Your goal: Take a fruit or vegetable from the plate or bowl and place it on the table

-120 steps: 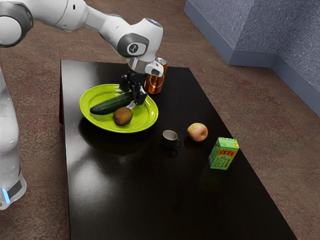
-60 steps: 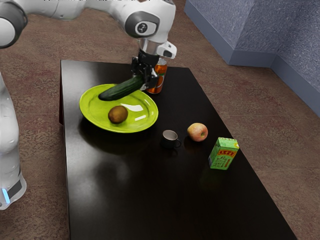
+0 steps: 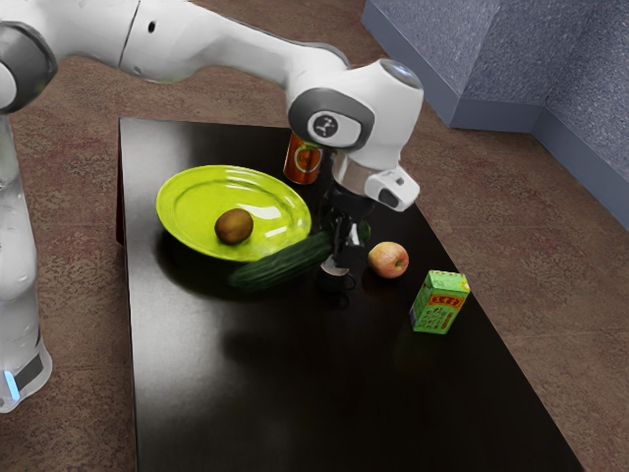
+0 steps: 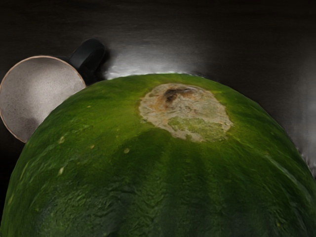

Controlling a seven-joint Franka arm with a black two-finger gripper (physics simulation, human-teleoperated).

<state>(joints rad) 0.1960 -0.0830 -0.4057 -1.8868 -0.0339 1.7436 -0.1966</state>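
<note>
Cucumber (image 3: pixel 283 266) carried from above the plate (image 3: pixel 192 208) to beside the mug (image 3: pixel 333 282), not yet set down.
Held near one end, it sits pinched in the tool (image 3: pixel 346 250), its long free end pointing to the exterior view's left over the worktop (image 3: pixel 295 393); that overhang could make it swivel or dip. Lowering here would probably tip the mug, which the wrist view puts partly behind the cucumber, and a late swing back might clip the plate's rim. The apple (image 3: pixel 388 261) stands just past the mug, toward the worktop's edge on the exterior view's right, and could be nudged rolling; the green carton (image 3: pixel 439 303) is beyond it. Farther off are the kiwi (image 3: pixel 234 226) on the plate and the can (image 3: pixel 303 160) near the worktop's far edge.
</note>
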